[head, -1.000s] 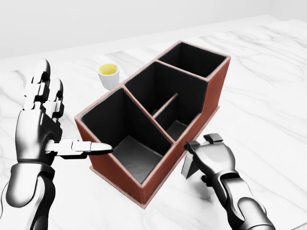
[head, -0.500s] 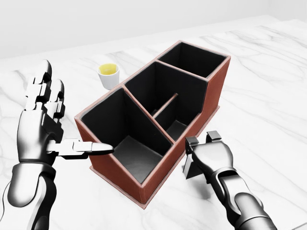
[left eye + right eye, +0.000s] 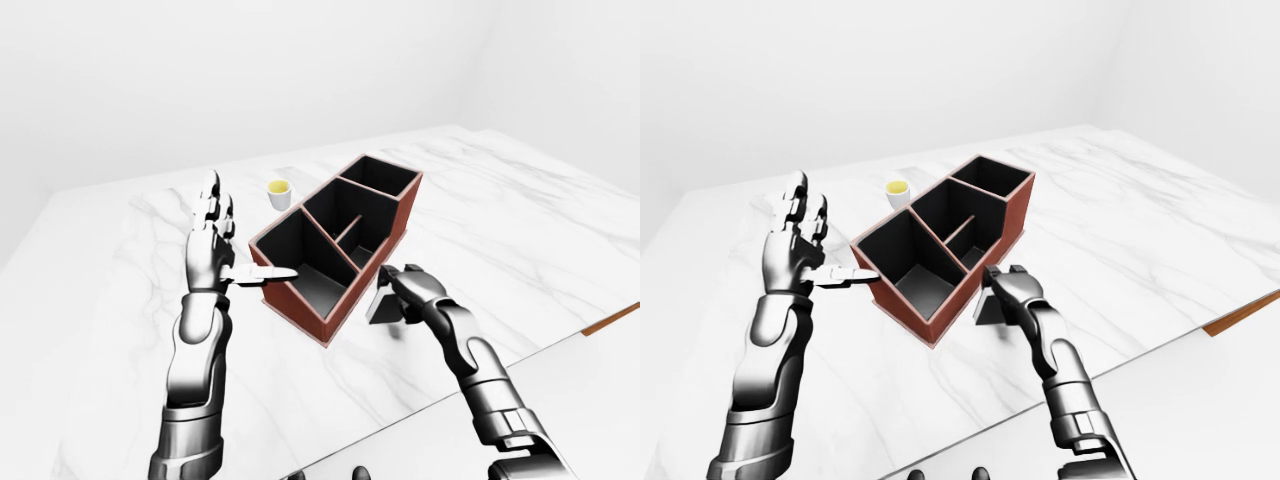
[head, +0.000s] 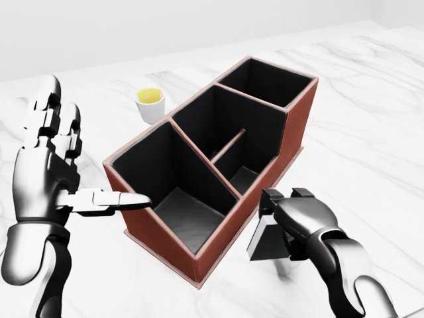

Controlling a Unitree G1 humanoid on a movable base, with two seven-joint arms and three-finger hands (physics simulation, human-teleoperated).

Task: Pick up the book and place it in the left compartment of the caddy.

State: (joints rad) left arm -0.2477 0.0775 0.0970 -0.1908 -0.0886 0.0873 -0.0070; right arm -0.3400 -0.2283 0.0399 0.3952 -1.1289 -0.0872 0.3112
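Book, clamped in right fingers, has slid toward 6 o'clock (beside caddy); left hand spread open.

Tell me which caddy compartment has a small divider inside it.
The middle compartment of the caddy: a low partition splits it. The nearest one, by the left hand, and the farthest one are undivided.

One brown caddy with four compartments, one white cup, one dark book, two robot hands
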